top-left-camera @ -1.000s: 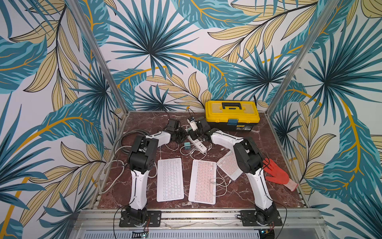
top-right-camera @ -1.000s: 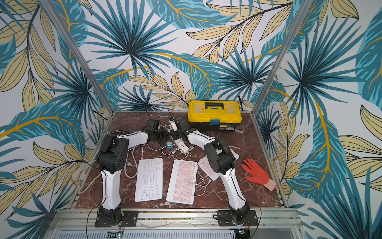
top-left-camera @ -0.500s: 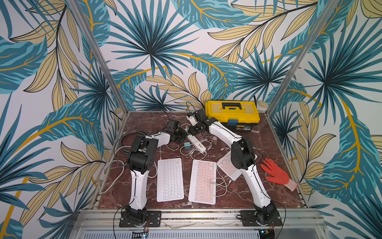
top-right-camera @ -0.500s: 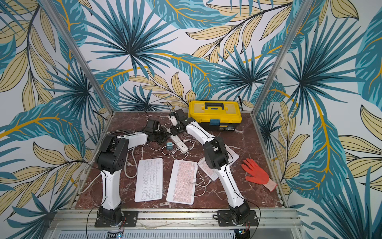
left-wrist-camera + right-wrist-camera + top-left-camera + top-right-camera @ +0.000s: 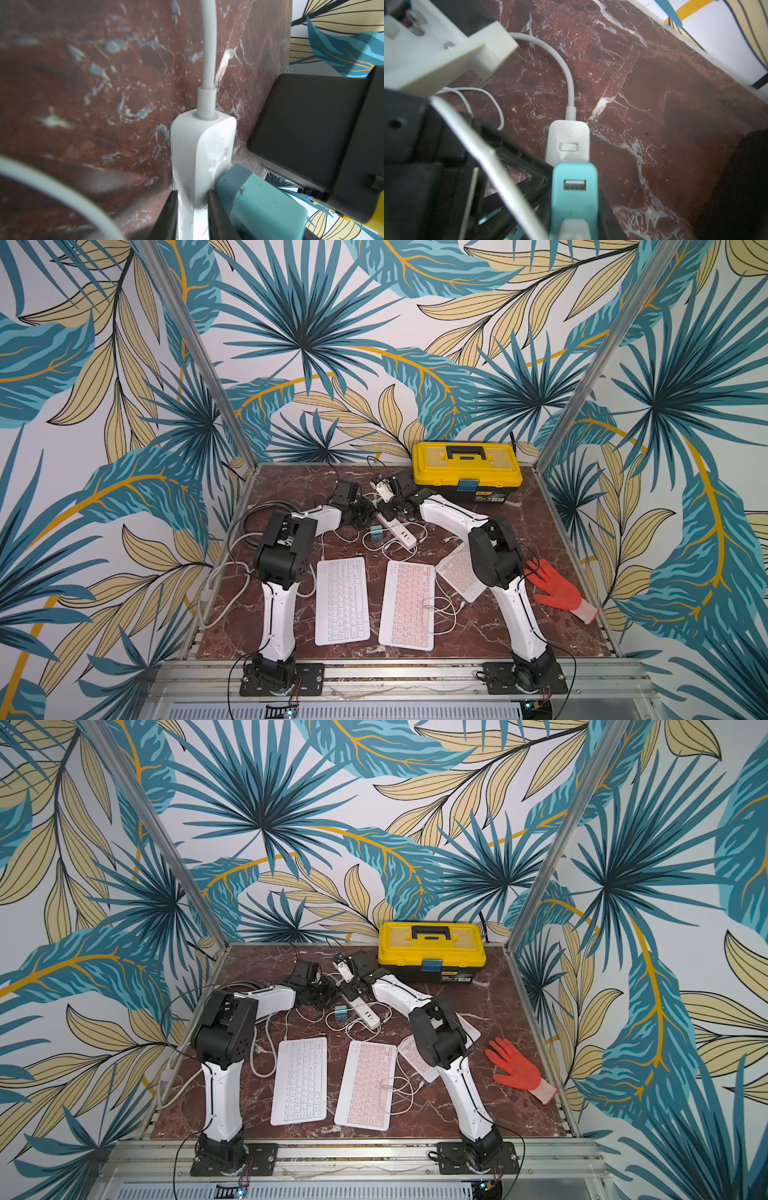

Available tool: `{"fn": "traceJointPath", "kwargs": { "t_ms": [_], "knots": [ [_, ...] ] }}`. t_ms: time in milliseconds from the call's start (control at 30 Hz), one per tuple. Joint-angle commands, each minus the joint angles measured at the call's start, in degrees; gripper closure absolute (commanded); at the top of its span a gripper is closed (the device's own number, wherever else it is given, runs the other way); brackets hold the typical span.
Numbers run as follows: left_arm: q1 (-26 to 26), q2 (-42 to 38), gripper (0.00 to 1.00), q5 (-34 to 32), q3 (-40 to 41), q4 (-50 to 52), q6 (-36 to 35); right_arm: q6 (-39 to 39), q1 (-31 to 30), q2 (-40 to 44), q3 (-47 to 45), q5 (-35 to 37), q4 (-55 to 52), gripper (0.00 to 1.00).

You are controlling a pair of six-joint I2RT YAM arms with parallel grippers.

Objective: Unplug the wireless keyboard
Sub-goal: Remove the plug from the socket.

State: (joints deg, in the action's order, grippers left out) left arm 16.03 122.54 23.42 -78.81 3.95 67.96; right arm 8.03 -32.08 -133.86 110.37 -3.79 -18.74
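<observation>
Keyboards, three of them, lie flat on the counter, all on the robot-base side of the power strip. White keyboard: long axis runs base-to-strip, one short edge facing the strip. Pink keyboard sits just beside it, near parallel, pointing the same way. Third keyboard is skewed, partly under the right arm. Thin white cable loops at the pink keyboard's right edge; which keyboard it feeds I cannot tell.

Strip lies slanted, with its cord end pointing away from the keyboards and a thick white cord leaving that end. Left tool is clamped across the strip's sides near the cord end. Right tool looks closed on the teal charger plugged in next to the strip's switch, though finger contact is partly out of frame. Second teal block lies just beside the strip. Yellow toolbox stands behind the strip.
</observation>
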Motion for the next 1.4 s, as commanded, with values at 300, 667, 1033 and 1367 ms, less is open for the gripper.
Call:
{"fn": "traceJointPath", "kwargs": {
  "t_ms": [300,667,1033,1367],
  "knots": [
    [-0.49,4.67,0.74,-5.33,4.58,10.33,-0.55,-20.68,5.61,-0.44,3.54,-23.46,4.65,0.84],
    [-0.53,5.95,0.73,-4.97,4.88,10.38,0.04,2.74,-3.88,4.31,-2.09,-1.88,4.67,0.84],
    [-0.6,6.25,0.73,-4.79,4.41,10.46,0.04,2.37,-5.57,6.64,-13.37,-2.49,16.41,0.84],
    [-0.6,5.94,0.73,-4.41,4.93,10.64,-1.2,-5.23,-1.43,-6.5,17.47,-9.1,-15.31,0.84]
  ]
}}
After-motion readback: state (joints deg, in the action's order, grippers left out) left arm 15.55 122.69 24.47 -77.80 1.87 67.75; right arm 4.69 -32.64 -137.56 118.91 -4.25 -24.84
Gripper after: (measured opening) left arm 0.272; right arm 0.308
